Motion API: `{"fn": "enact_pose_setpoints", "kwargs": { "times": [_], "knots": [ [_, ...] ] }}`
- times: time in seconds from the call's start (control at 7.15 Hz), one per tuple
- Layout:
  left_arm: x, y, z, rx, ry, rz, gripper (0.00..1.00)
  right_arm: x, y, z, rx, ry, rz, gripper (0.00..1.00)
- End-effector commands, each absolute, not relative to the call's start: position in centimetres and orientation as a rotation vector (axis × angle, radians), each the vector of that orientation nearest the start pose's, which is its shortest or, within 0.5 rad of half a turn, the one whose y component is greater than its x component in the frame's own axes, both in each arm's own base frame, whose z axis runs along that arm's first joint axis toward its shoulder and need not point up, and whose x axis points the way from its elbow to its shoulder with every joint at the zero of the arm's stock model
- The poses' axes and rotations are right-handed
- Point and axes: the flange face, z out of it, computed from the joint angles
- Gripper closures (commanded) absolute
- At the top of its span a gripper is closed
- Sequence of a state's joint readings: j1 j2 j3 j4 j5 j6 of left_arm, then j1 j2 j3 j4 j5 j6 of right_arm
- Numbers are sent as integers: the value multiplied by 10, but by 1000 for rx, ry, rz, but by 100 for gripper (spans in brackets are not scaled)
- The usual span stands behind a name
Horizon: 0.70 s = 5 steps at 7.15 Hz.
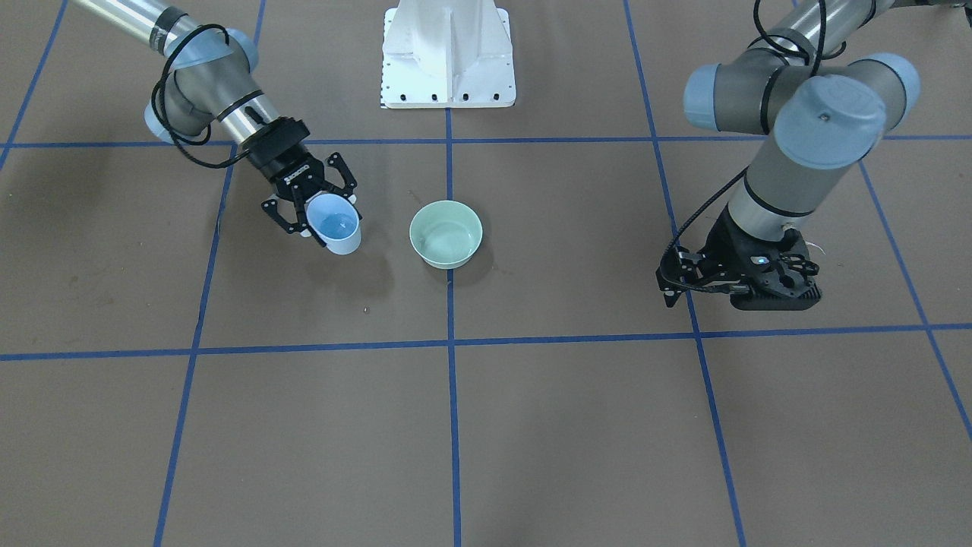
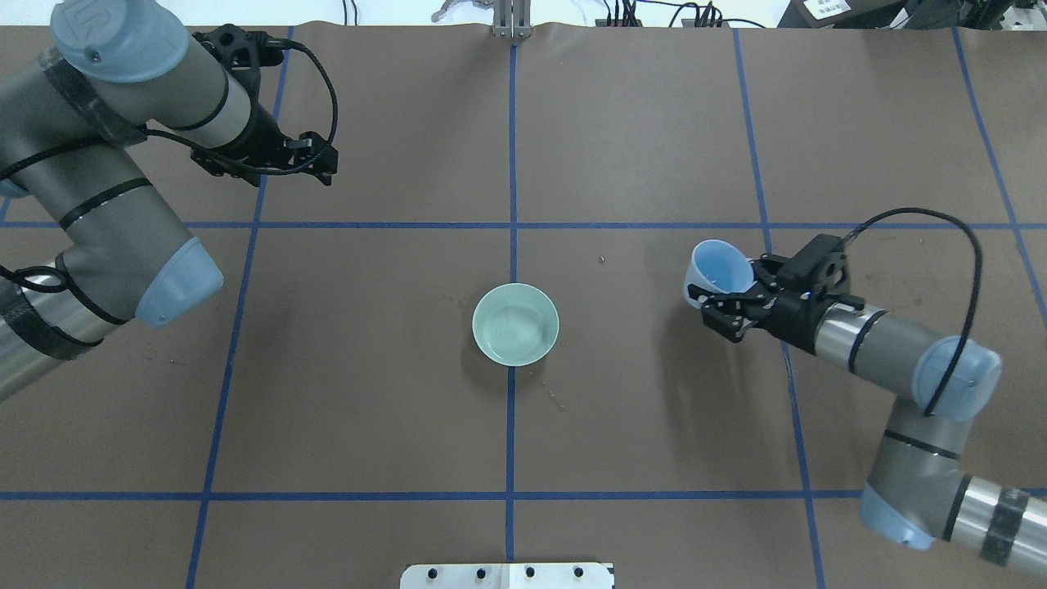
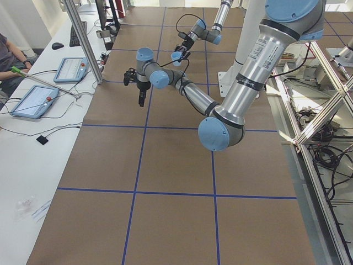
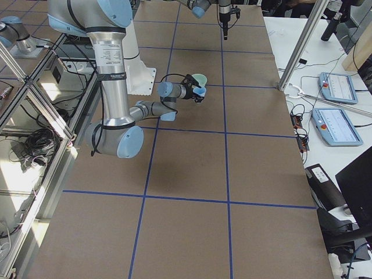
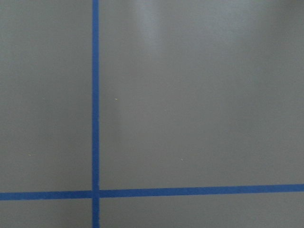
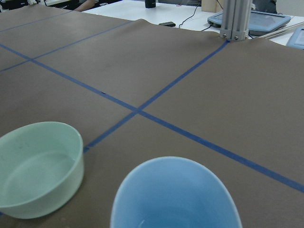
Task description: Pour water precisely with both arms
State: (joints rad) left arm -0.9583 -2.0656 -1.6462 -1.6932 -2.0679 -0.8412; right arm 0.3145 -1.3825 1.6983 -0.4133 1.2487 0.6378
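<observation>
**One cup, one bowl, two grippers**

One blue cup [image 6: 175,194] is closest, clamped in my right gripper [image 1: 311,205], tilted and off the table [image 2: 654,123]. Water glints inside it. One green bowl [image 2: 515,324] sits next at grid centre, near the cup but apart. My left gripper [image 2: 321,161] hangs well off and carries nothing; its fingers are wide open. One white pedestal [image 1: 448,53] stands behind.

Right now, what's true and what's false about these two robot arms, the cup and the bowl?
1. The right gripper holds the small light-blue cup. True.
2. The left gripper is lifting the pale-green round bowl. False: the bowl sits on the brown table, and that gripper holds nothing.
3. The cup hangs directly over the bowl. False: it is off to one side.
4. The bowl sits on a blue tape line. True.
</observation>
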Motion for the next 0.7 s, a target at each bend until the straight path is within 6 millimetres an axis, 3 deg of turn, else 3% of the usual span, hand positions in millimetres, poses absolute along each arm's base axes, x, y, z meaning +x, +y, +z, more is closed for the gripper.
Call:
{"fn": "enact_pose_setpoints", "kwargs": {
  "times": [0.0,0.28,0.42,0.56],
  "knots": [
    [299,-603,339,182,800,-37,1,-507,-304,320,1021,-957,-314,100],
    [299,-603,341,179,797,-37,1,-519,-300,302,942,-919,-396,100],
    [299,-604,343,177,793,-40,1,-524,-297,275,888,-886,-437,100],
    [298,-601,357,170,781,-18,1,-535,-300,247,854,-846,-457,100]
  ]
}}
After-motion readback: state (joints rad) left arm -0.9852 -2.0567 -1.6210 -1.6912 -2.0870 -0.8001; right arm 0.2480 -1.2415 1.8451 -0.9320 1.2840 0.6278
